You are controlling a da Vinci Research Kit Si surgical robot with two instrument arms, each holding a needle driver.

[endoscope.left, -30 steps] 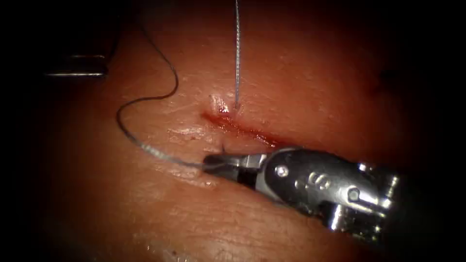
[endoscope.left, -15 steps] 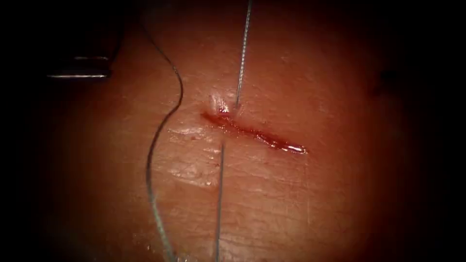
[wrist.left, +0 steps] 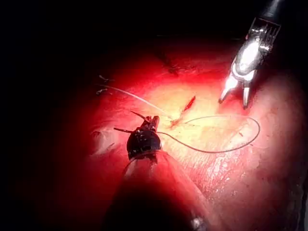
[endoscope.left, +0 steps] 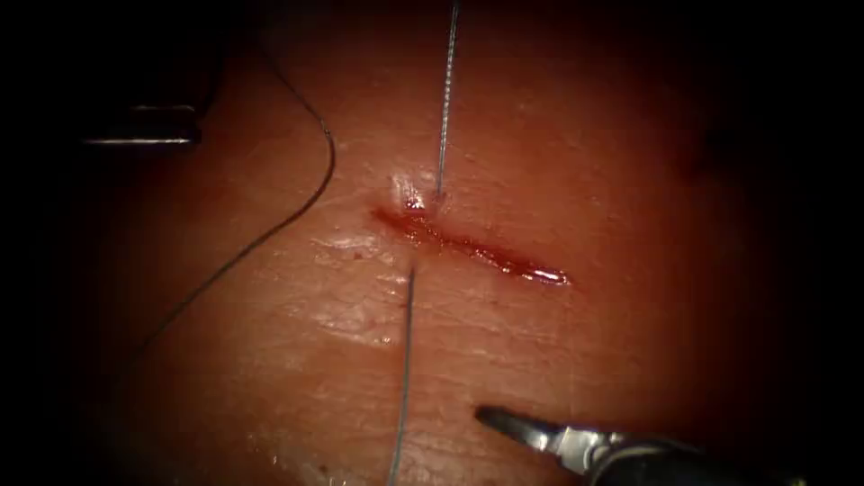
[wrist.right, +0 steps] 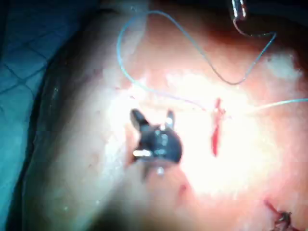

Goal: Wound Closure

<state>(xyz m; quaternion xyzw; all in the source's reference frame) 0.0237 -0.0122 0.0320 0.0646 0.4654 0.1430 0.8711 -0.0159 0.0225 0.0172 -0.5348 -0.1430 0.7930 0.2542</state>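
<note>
Right tool [endoscope.left: 490,419]: comes in low at the endoscope view's right, below the cut and well apart from it. Tip points left, above the tissue.
Right tool jaws: spread apart in both wrist views, nothing between them. Not touching the thread.
Left tool [endoscope.left: 148,135]: far up on the left in the endoscope view, in shadow, well apart from the cut.
Left tool grip: cannot tell how it stands. One end of the thread runs up close to it in the right wrist view; cannot tell if it is held.
Thread [endoscope.left: 447,90]: one strand comes straight down from the top and enters the tissue just above the cut's left end. A second strand leaves the tissue just below the cut on the same line and runs down out of the endoscope view, passing left of the right tool's tip without touching it.
Thread, slack part: a long loose curve lies on the tissue left of the cut, bending from the upper left toward the lower left.
Needle: cannot tell where it is.
Cut [endoscope.left: 468,245]: short slanted slit, left end higher, edges apart to the right of the stitch.
Red fluid [endoscope.left: 533,271]: wet line along the cut, glossy at its right end.
Tissue [endoscope.left: 576,162]: pale, wrinkled and moist just below the cut's left end.
</note>
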